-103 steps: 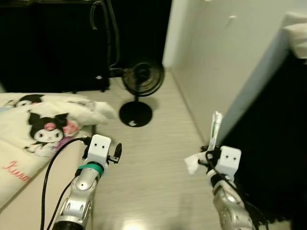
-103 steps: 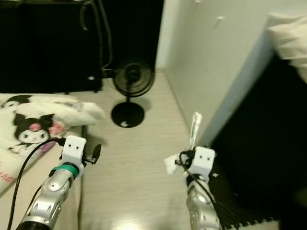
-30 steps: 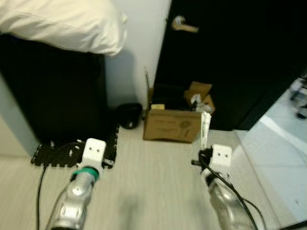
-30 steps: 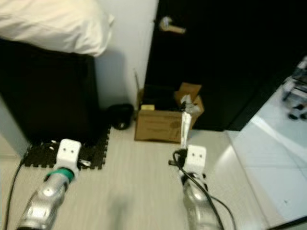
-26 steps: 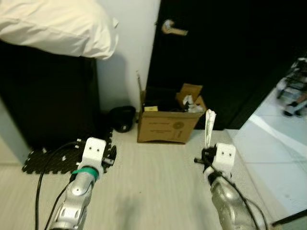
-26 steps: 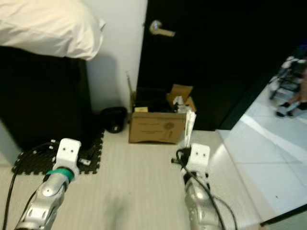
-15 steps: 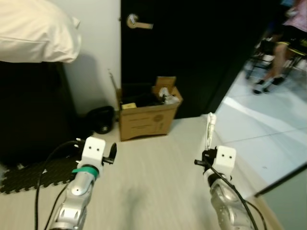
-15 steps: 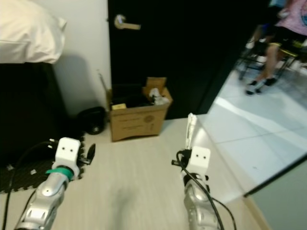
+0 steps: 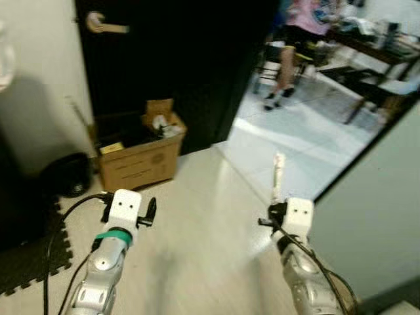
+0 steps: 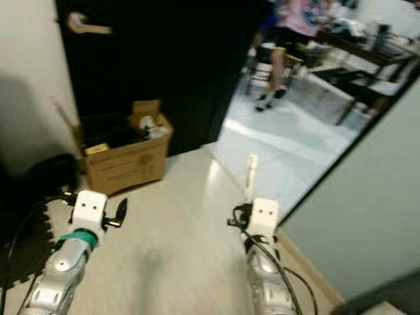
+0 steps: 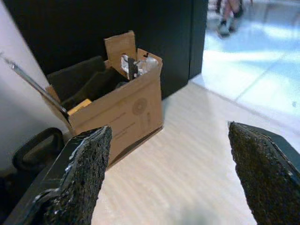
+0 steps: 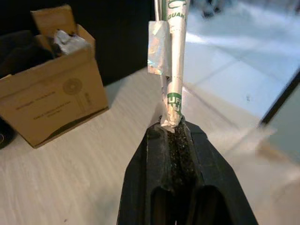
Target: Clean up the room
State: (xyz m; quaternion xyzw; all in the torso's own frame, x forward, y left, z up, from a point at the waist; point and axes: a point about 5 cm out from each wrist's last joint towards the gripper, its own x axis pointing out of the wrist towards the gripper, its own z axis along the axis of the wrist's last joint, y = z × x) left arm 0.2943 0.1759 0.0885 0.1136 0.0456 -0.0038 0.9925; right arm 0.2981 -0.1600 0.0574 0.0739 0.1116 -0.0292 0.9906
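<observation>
Right gripper pinches a rolled wrapper upright; keep it clamped until over the cardboard box; left gripper spreads wide, holding nothing.

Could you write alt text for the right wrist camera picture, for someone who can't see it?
The robot's right hand is shut on a crumpled white-and-green wrapper that sticks straight out from its two black fingers. Beyond it, an open cardboard box with rubbish inside sits on the pale wood floor against a black door, with bright tiles further off.
</observation>
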